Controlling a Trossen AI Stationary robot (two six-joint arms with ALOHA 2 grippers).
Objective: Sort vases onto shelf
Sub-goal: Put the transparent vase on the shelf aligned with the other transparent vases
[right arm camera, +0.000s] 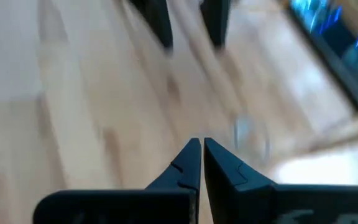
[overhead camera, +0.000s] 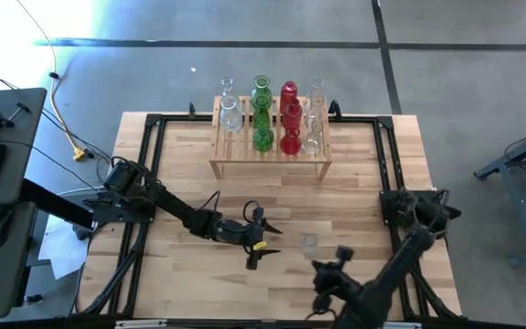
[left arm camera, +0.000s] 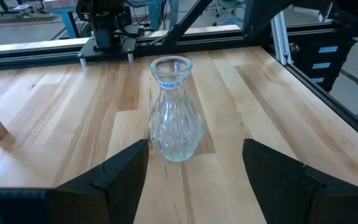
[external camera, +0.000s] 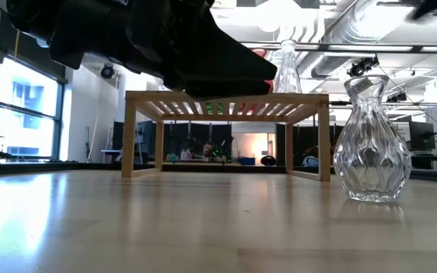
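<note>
A clear ribbed glass vase [overhead camera: 310,242] stands upright on its base on the plank table, in front of the shelf [overhead camera: 270,151]. My left gripper [overhead camera: 261,240] is open and level with it; in the left wrist view the vase [left arm camera: 176,112] stands just beyond my left gripper [left arm camera: 194,155], apart from both fingers. My right gripper [overhead camera: 325,274] is shut and hovers near the table's near edge, close to the vase without touching it. On the shelf stand clear vases [overhead camera: 229,111], green vases [overhead camera: 262,114], red vases [overhead camera: 289,119] and more clear vases [overhead camera: 314,117].
The light-wood shelf [external camera: 226,102] stands at the table's far middle, with open room under its slatted top. Black frame rails [overhead camera: 383,174] run along the table's sides. The two arms are close together near the lone vase [external camera: 372,144]. Bare planks lie left of it.
</note>
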